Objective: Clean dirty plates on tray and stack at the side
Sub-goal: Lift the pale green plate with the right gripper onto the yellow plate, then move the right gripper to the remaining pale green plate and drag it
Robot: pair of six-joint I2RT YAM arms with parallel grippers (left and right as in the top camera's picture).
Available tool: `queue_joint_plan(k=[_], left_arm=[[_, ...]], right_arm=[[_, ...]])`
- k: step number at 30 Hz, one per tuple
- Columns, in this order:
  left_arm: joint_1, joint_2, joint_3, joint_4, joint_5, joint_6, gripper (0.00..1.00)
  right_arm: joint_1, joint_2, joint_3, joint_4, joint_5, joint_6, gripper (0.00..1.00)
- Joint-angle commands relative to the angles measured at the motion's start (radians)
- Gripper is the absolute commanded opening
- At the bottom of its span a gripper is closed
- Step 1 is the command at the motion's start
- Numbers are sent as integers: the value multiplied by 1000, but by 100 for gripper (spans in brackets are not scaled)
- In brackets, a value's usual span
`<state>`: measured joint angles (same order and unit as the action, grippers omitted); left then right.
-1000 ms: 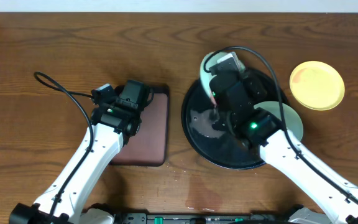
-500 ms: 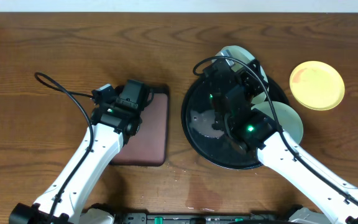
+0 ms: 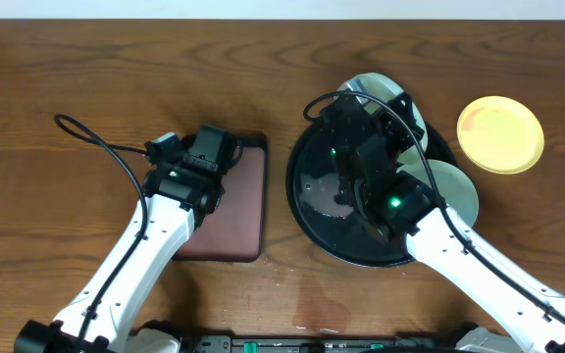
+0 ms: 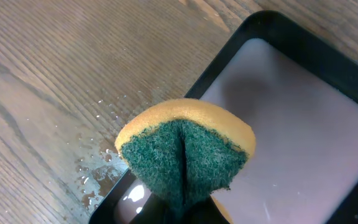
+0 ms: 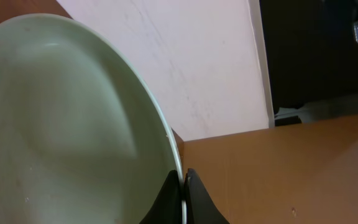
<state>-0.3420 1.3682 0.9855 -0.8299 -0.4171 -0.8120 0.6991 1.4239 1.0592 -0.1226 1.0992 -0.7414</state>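
Note:
The round black tray [image 3: 312, 201] lies right of centre. My right gripper [image 5: 182, 186] is shut on the rim of a mint-green plate [image 5: 61, 124] and holds it tilted up over the tray's far side; the plate's edge shows overhead [image 3: 385, 88]. A second mint-green plate [image 3: 454, 186] rests on the tray's right rim, partly under my right arm. The yellow plate [image 3: 500, 134] with a reddish smear lies on the bare wood to the right. My left gripper [image 4: 182, 208] is shut on a yellow-and-green sponge [image 4: 185, 149] above the maroon tray.
The small maroon tray with a black rim [image 3: 246, 211] lies left of the black tray, under my left gripper [image 3: 209, 157]. Water drops lie on the wood beside its corner [image 4: 95, 180]. A black cable [image 3: 96, 137] runs along the left arm.
My right gripper has lifted and swung the mint-green plate from the tray's upper left toward the upper right, tilting it up. In the last half second that gripper moved only a little. The left arm is still.

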Motion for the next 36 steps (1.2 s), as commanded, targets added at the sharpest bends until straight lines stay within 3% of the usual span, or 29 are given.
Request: queue_joint_plan(k=[1,7,13,17,21,29,30,32,36], left_arm=[[5,1,-6,6,15,-10,8],[5,1,-6,9,18,-10,7],[5,1,-6,6,18,-10,8],[5,1,-6,6,18,-10,8],[5,1,-6,6,18,-10,8],[5,1,-6,30,43,-21,8],[5,1,-6,32,44,-21,8],[5,1,-6,32,43,-21,8],[5,1,-8,28,43,-20,8]], right_arm=[[-34,-19,14,3,10,114,1],[-219,-19,14,-69,-98,534,1],[-594,-8,14,-208,-584,849,1],[-866,23,14,-205,-861,932,1],[-1065,77,14,-177,-1008,979,1],[-1163,245,14,-119,-1099,983,1],[-1163,267,14,-111,-1085,984,8],[-1163,290,14,-108,-1033,984,47],[-1163,290,14,-108,-996,984,53]])
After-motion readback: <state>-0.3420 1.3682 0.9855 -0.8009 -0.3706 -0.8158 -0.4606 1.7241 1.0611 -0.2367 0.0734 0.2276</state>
